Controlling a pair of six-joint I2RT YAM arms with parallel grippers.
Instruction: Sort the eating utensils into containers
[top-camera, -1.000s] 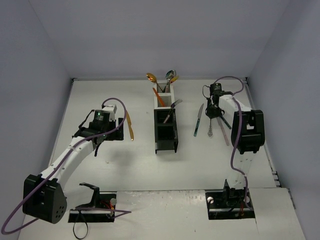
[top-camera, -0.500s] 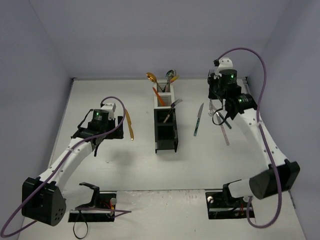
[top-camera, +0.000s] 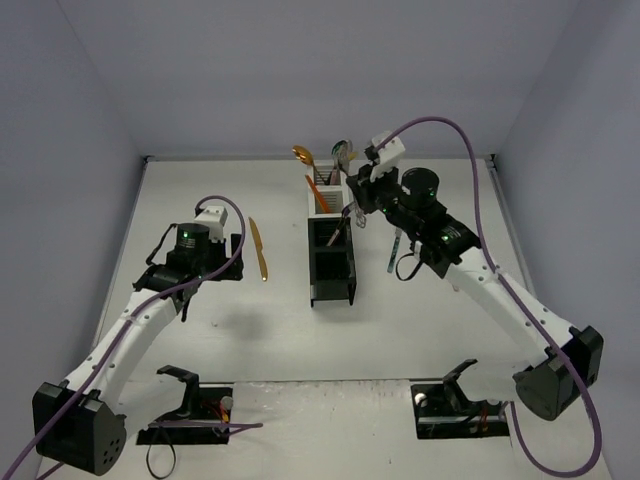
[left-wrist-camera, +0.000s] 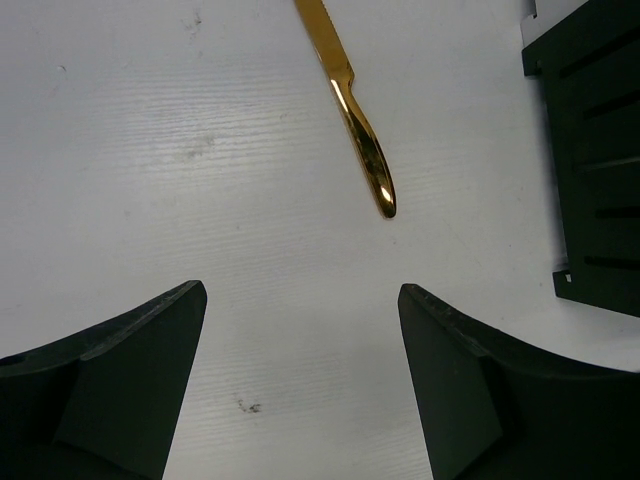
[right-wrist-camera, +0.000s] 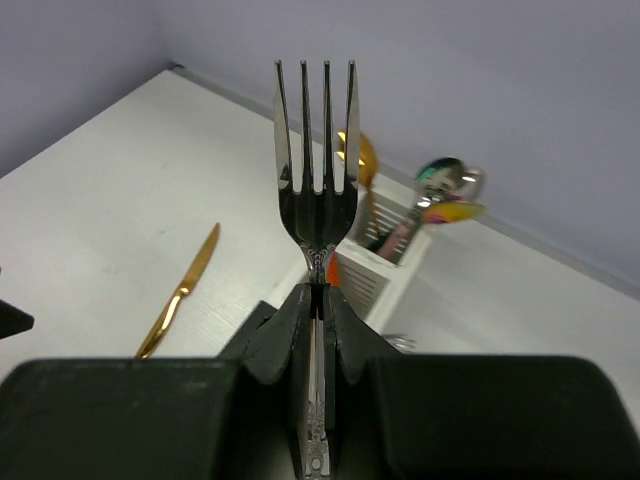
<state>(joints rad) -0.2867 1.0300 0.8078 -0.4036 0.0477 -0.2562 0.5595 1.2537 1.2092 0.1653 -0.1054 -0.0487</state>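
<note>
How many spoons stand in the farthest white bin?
3 in the far white bin: a gold spoon on its left, a teal spoon and a yellow-orange spoon on its right. Others may be hidden inside.

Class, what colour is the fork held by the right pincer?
Silver: the shiny four-tined metal fork shows best in the right wrist view.

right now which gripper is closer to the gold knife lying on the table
Left. The left gripper hangs open just short of the gold knife; the right gripper holds a silver fork over by the containers.
</note>
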